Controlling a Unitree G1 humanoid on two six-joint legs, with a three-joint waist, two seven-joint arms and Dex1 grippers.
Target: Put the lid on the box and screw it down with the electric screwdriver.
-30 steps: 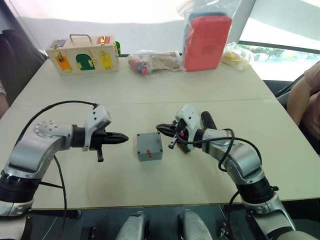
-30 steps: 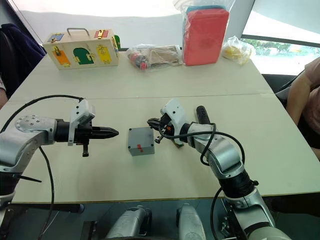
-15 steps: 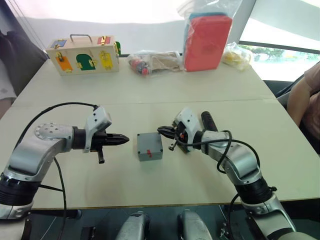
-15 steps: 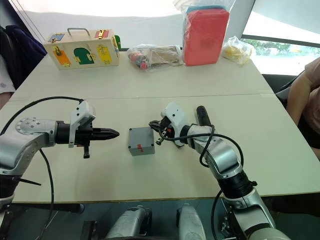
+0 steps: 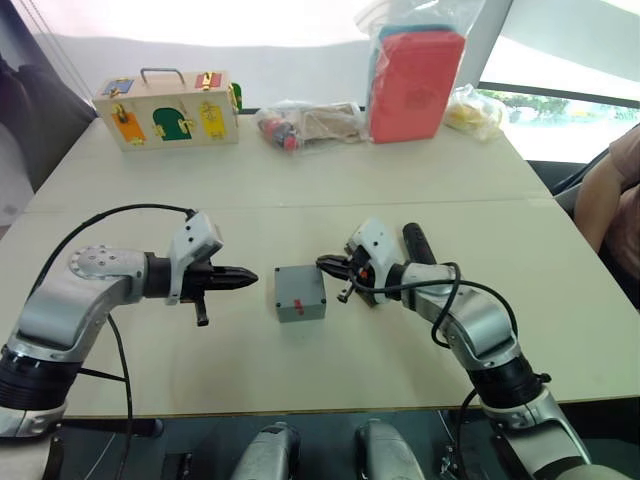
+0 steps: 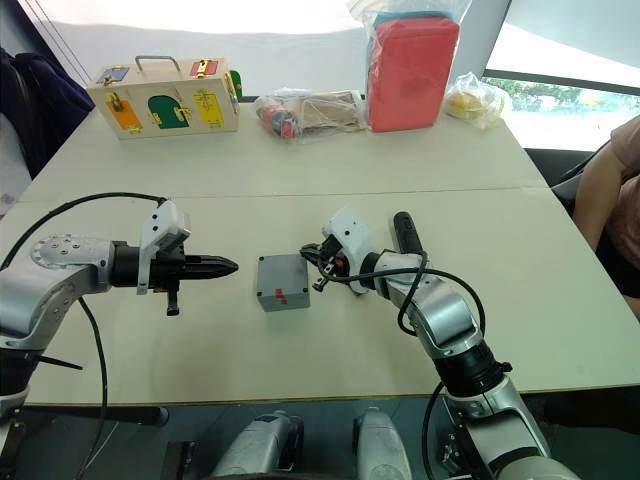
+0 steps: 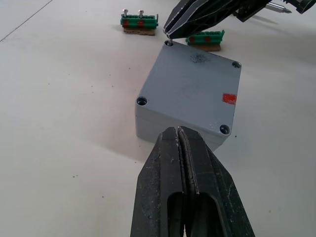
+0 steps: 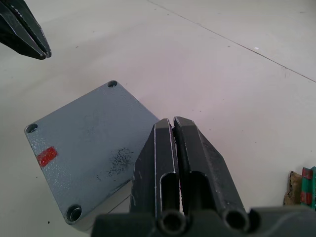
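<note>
while lidded, grey box (image 5: 299,292), red mark, four corner screw holes

Matt grey plastic on a smooth pale table

The lid (image 7: 195,89) looked scuffed matt plastic; the table (image 7: 64,98) was smooth, faintly speckled.

counts: 1 grey box (image 5: 299,292) with 1 lid (image 7: 195,91) on it, 4 corner screw holes, 1 red mark (image 7: 229,98). 2 green screw strips (image 7: 139,20), 1 electric screwdriver (image 6: 403,232), 2 grippers: left (image 5: 250,278), right (image 5: 322,264). far end: 1 wooden case (image 5: 166,108), 3 plastic bags (image 5: 414,70). 2 tables (image 5: 330,165) butted together.
</note>
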